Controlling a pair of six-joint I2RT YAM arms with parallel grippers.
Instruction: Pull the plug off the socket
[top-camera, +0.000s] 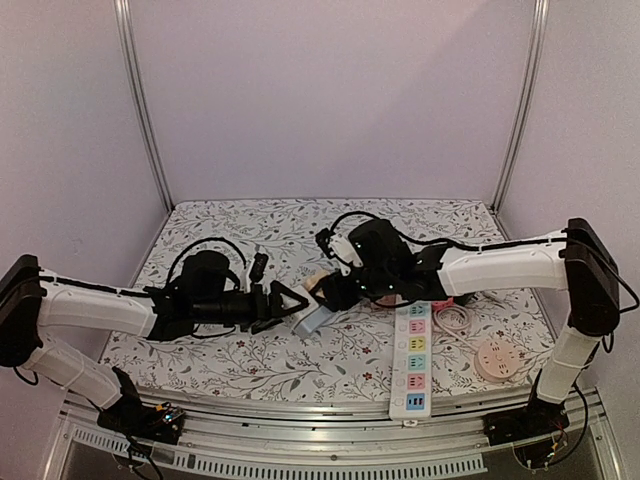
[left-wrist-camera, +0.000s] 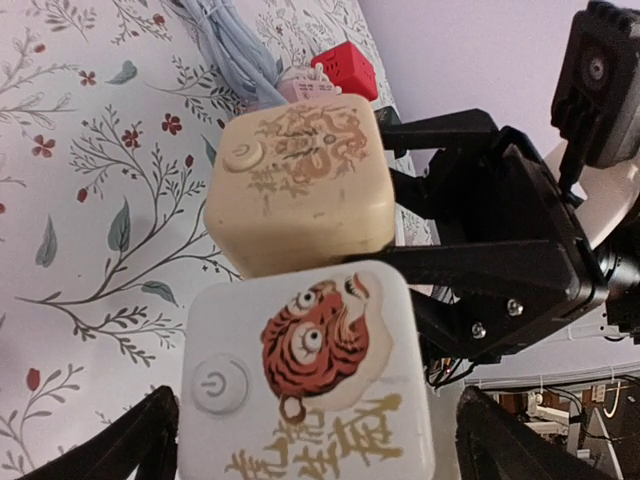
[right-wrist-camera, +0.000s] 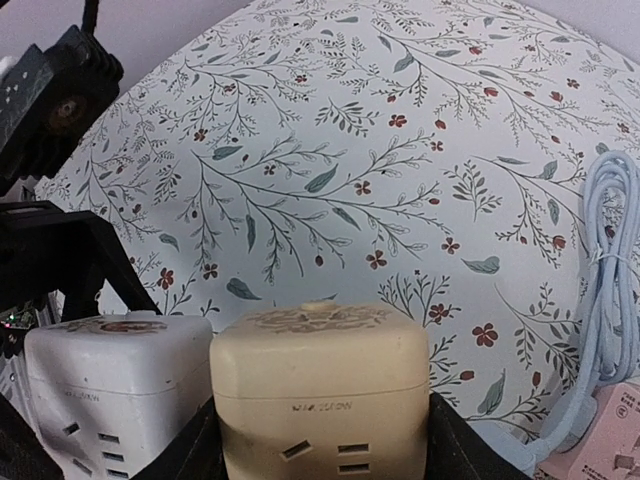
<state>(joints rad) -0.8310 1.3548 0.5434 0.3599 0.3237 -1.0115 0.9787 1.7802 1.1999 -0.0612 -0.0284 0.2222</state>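
R fingers (right-wrist-camera: 452, 452) grip cream cube (right-wrist-camera: 320, 400), touching white cube (right-wrist-camera: 115, 385).

right gripper (right-wrist-camera: 318, 450) clamps cream cube (right-wrist-camera: 320, 385) | white cube (right-wrist-camera: 110, 390) touching beside it | pale blue cable (right-wrist-camera: 606, 270) lies on flowered cloth (right-wrist-camera: 330, 150), far right

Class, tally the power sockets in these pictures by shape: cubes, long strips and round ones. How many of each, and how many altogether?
Cubes: 4 (cream cube, white cube, pink cube, red cube)
Long strips: 1 (power strip)
Round ones: 1 (round peach socket)
Total: 6
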